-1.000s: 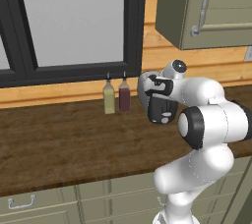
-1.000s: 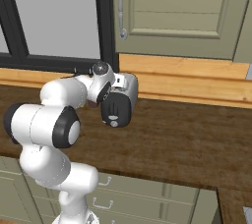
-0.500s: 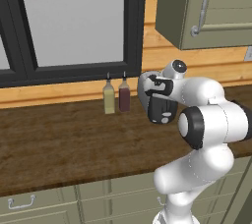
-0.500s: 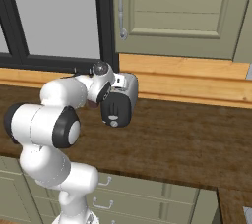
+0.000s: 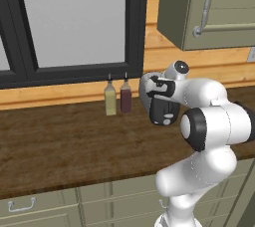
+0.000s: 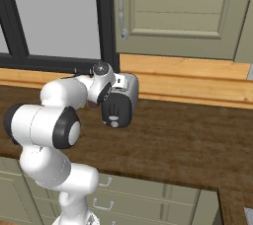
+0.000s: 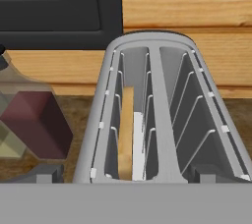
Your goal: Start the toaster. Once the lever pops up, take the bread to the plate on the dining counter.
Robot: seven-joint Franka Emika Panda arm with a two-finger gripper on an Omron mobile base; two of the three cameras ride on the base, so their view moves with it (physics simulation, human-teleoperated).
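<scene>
**Bread sits in the toaster, hand waits above it**

The toaster (image 7: 157,115) stands on the brown wood counter (image 5: 64,146), close to the back edge, by the wooden wall strip. It is silver and has two long slots on top. The bread (image 7: 127,134) stands on its edge in the left slot as the hand view shows it. It sits low between the thin wire guides. The other slot has nothing in it.

The robot's hand is over the toaster and looks down into the slots. In the right base view the toaster (image 6: 121,101) shows just past the arm's wrist, with a dark end that has a small round knob. In the left base view the toaster (image 5: 158,102) is partly hidden by the arm.

The gripper's (image 7: 125,178) jaws are spread wide apart and hold nothing. The two dark tips sit low in the hand view, one on each side of the toaster's near end.

Two small bottles stand beside the toaster at the back edge of the counter, under the dark window frame. One is a yellow-green bottle (image 5: 110,99) and next to it is a dark red bottle (image 5: 125,97). The red one is nearer the toaster. Drawers with handles are set below the counter's front edge.
</scene>
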